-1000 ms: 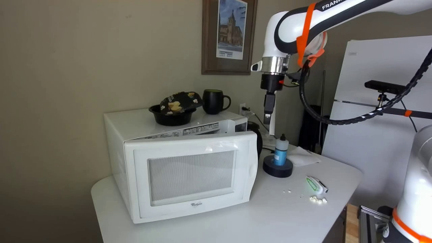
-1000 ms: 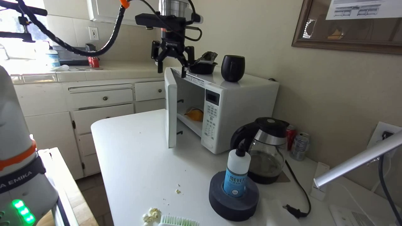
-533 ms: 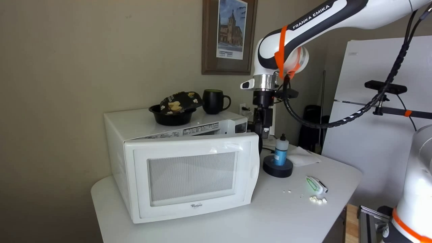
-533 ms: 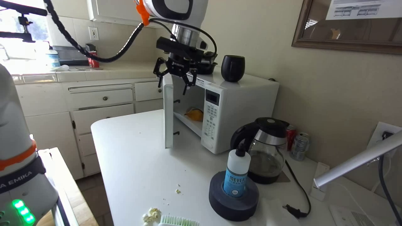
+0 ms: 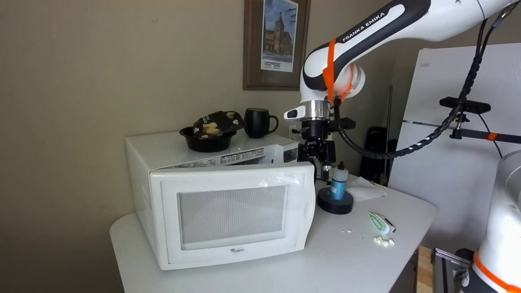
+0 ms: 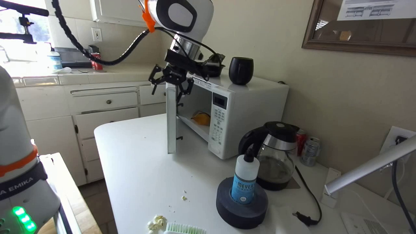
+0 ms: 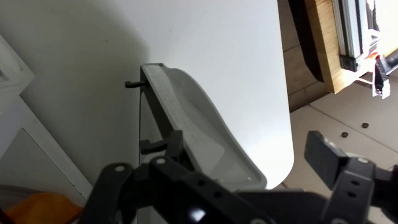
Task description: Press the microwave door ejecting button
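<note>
White tabletop (image 6: 136,162) carries the microwave (image 6: 260,107), its door (image 6: 171,130) already ajar, so I judge the button needs no press, though I can't make it out. My gripper (image 6: 165,97) stands spread at the door's free edge, 1 finger (image 7: 176,144) inside, 1 outside. A hard sideways drag could snap the latch hook (image 7: 150,147) or jolt the mug (image 6: 241,71) on top.

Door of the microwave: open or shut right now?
Open. In an exterior view the door stands angled out from the microwave, its hooks are exposed, and an orange item shows inside.
</note>
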Tool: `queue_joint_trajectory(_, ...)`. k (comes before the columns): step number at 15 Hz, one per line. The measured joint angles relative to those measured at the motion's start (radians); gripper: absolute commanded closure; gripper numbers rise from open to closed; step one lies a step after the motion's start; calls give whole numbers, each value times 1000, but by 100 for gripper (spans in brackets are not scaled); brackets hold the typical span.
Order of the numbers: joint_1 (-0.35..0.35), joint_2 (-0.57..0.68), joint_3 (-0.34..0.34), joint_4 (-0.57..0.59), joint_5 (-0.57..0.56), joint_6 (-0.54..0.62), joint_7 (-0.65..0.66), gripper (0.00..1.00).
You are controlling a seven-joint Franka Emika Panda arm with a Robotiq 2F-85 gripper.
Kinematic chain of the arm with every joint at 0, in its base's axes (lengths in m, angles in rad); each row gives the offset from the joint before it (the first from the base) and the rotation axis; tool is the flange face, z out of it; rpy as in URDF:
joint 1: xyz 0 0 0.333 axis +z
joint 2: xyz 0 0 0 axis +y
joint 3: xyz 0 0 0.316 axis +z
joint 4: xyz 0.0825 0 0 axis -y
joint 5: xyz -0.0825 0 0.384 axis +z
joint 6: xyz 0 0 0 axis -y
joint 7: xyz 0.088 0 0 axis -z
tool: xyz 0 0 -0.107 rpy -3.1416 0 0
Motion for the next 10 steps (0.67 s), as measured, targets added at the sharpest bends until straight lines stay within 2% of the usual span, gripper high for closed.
queue_joint_trajectory(10, 24, -85, 68, -92, 172, -198, -5, 0)
